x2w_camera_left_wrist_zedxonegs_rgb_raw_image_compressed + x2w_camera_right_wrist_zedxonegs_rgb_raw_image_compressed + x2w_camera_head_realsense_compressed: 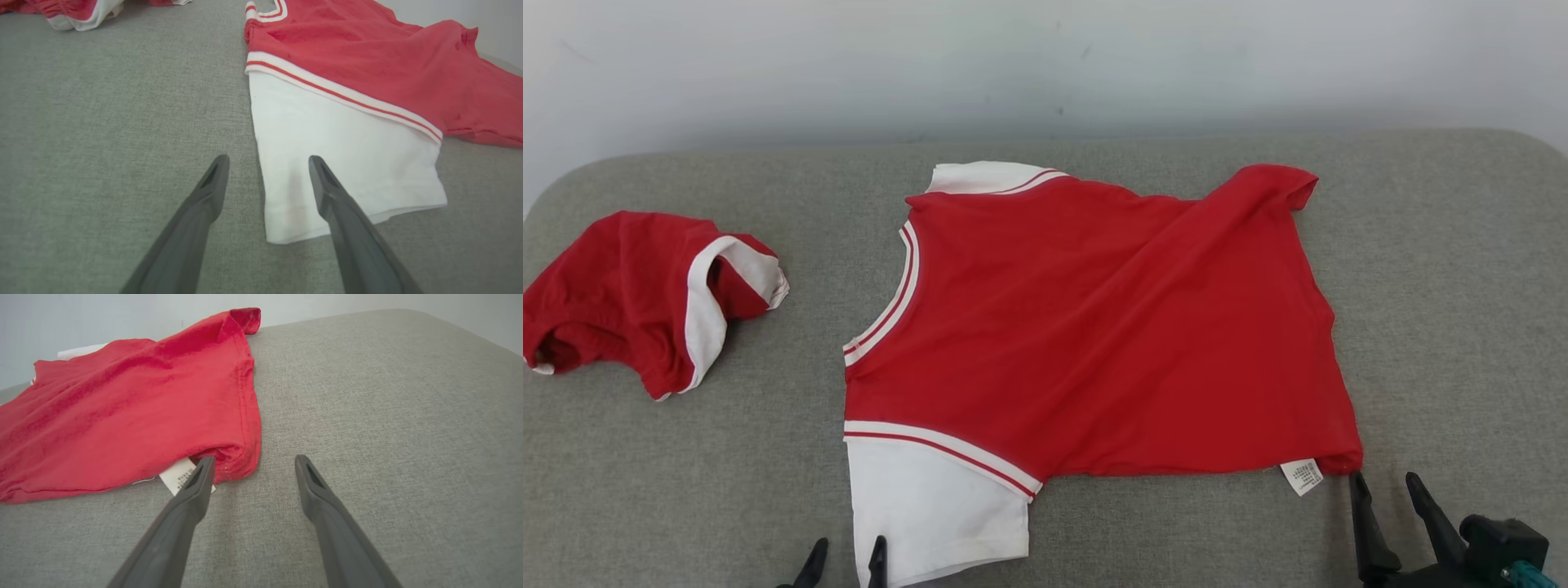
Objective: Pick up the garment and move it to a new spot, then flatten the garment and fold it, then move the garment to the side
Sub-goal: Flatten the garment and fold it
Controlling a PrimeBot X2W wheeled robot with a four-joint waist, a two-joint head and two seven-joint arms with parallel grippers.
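A red garment (1086, 327) with white sleeves and striped trim lies spread on the grey cushion, somewhat wrinkled. Its near white sleeve (343, 163) reaches toward the front edge. My left gripper (846, 557) stands open at that sleeve's lower left corner; in the left wrist view (267, 163) one finger is over the cloth and the other over bare cushion. My right gripper (1387, 483) is open beside the garment's near right hem corner (239, 457), where a white care label (1303, 476) sticks out. The left fingertip (204, 465) is at that corner and label.
A second red and white garment (645, 298) lies crumpled at the cushion's left. The grey cushion (1445, 327) has bare surface to the right of the spread garment and between the two garments. A pale wall (1045, 65) stands behind the cushion.
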